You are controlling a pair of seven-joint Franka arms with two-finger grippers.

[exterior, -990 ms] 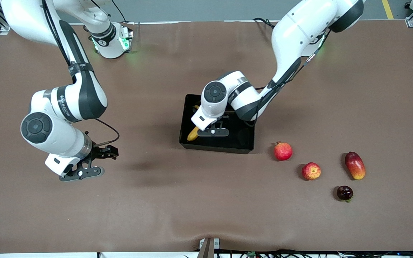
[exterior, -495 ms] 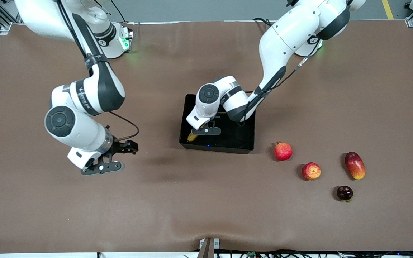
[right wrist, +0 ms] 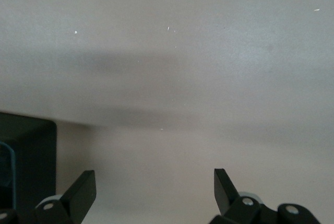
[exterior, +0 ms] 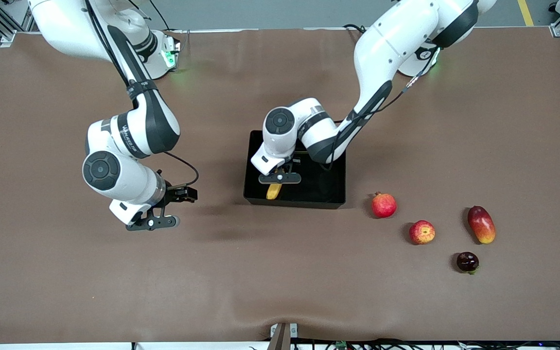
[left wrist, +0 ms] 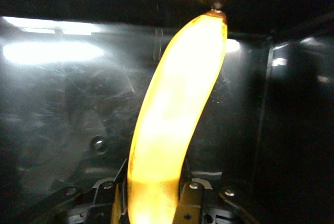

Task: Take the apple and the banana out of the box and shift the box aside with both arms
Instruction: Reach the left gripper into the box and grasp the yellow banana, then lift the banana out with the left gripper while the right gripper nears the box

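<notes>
My left gripper (exterior: 280, 179) is low inside the black box (exterior: 326, 187) and is shut on the yellow banana (exterior: 273, 191). In the left wrist view the banana (left wrist: 172, 114) runs out from between my fingers (left wrist: 192, 195), its tip near the box's glossy wall (left wrist: 292, 104). The apple (exterior: 422, 232), red streaked with yellow, lies on the table nearer the front camera, toward the left arm's end. My right gripper (exterior: 152, 223) hangs open and empty over bare table beside the box, toward the right arm's end. The right wrist view shows its gripper (right wrist: 154, 182) open and a box corner (right wrist: 28, 151).
A red pomegranate (exterior: 383, 204) lies close to the box's corner. A red-orange mango (exterior: 481, 224) and a small dark fruit (exterior: 467, 261) lie near the apple. The brown cloth (exterior: 260, 272) covers the whole table.
My right arm has swung across the table toward the box. My left gripper has shifted inside the box and the banana's free end now points at the wall nearest the front camera.
</notes>
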